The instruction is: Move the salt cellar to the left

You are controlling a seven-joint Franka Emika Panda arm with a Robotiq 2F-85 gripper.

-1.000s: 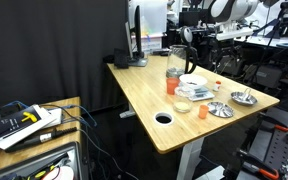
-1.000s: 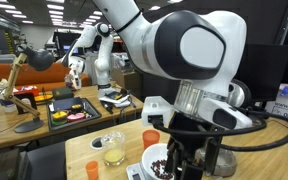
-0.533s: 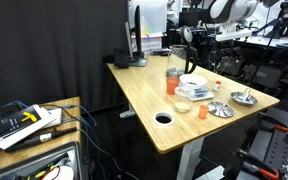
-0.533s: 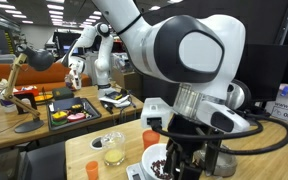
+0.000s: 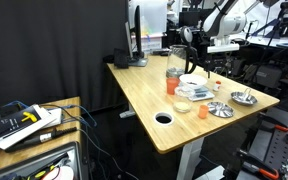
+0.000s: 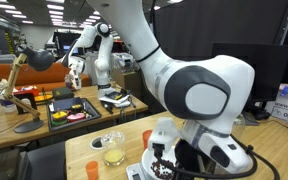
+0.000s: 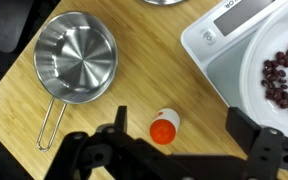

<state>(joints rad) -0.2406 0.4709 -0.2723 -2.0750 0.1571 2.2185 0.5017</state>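
While my claw (image 7: 176, 113) hangs wide open and empty over the worktop (image 7: 154, 50), the salt cellar (image 7: 164, 128) stands upright between its fingers, closer to one than the other. It sits between the pan (image 7: 76, 58) and the scale (image 7: 219, 35). If I come down off-centre, I reckon the nearer finger could clip the cap and topple it. A careless sideways carry could also knock it against the pan.
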